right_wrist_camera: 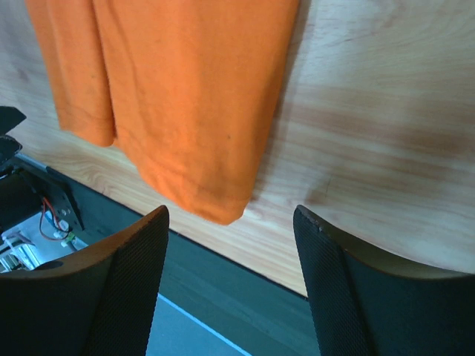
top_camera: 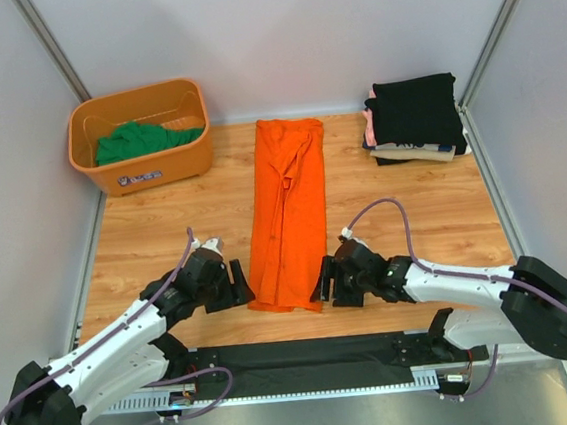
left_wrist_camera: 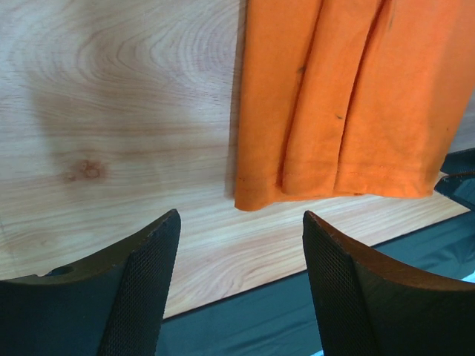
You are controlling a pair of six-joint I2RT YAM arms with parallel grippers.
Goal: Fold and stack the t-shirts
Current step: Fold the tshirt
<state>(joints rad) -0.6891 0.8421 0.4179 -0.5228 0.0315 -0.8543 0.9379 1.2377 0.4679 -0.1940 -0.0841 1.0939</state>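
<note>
Here the left jaws and right jaws stand apart, gripping nothing, flanking the near hem of the orange t-shirt, one just beside each corner. It lies as a long folded strip mid-way across the table. Farther off, a green t-shirt lies in the basket; a black t-shirt tops the far-right stack.

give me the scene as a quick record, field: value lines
orange shirt: folded into a long strip, lying flat, centre
basket: far left, green shirt inside
stack: far right, black shirt on top
left gripper: open, empty, by strip's near left corner
right gripper: open, empty, by its near right corner
</note>
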